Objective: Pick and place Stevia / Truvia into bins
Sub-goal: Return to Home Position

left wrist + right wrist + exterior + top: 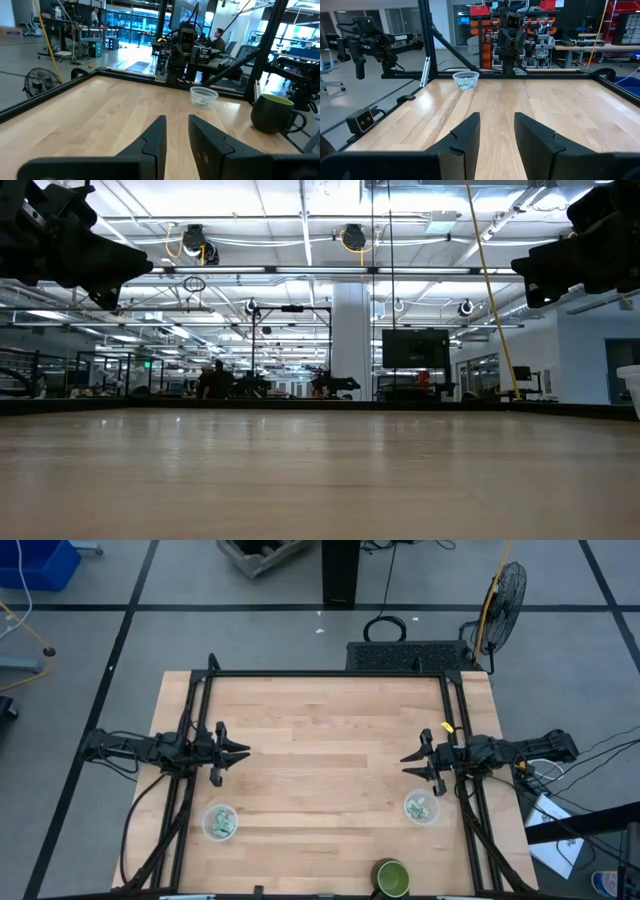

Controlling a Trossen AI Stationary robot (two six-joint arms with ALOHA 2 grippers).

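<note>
Two clear cups stand near the table's near edge: one at the left [220, 822], also in the right wrist view [465, 79], and one at the right [421, 807], also in the left wrist view [204, 96]. Pale green and white packets lie inside both. My left gripper [243, 751] hovers open and empty above the table's left side, beyond the left cup. My right gripper [407, 764] hovers open and empty at the right side, beyond the right cup. No loose packets show on the table.
A dark green cup [392, 878] stands at the near edge, right of the middle; it also shows in the left wrist view [273, 113]. A black frame [330, 674] runs round the table. The wooden top [330, 760] between the arms is bare.
</note>
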